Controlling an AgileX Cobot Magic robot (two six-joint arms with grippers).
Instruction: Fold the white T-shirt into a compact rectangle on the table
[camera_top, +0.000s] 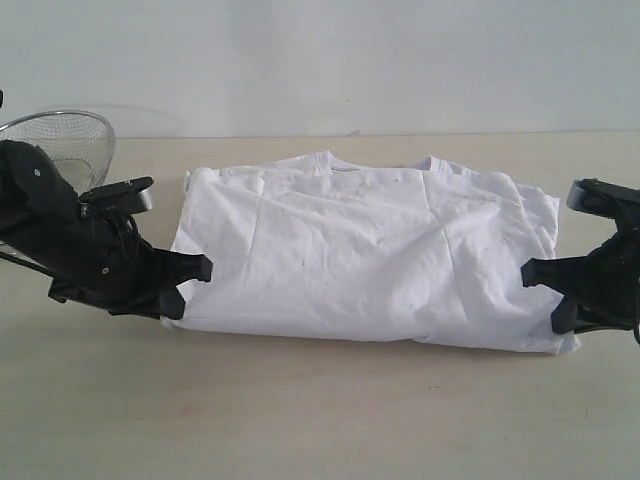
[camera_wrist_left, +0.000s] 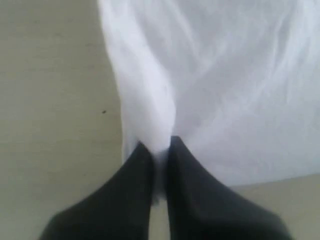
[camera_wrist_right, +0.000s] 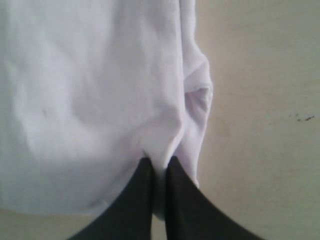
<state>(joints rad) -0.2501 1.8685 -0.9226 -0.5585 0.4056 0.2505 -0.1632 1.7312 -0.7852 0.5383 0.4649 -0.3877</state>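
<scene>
On the table (camera_top: 300, 420), white T-shirt (camera_top: 370, 255) lengthwise left-to-right, collar (camera_top: 378, 166) rearward.

T-shirt (camera_top: 370, 255) lies on table (camera_top: 320, 420), basket (camera_top: 68, 140) behind to its left.

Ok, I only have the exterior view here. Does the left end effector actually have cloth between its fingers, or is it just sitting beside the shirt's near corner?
Observer: It has cloth. The left wrist view shows the left end effector shut on a bunched ridge of the white T-shirt.
Operator: And the other side?
Observer: The right end effector is shut on a pucker of fabric at the shirt's edge, next to an open fold of cloth.
Operator: Anything on the surface beside it?
Observer: A few small dark specks on the table, apart from the shirt.
</scene>
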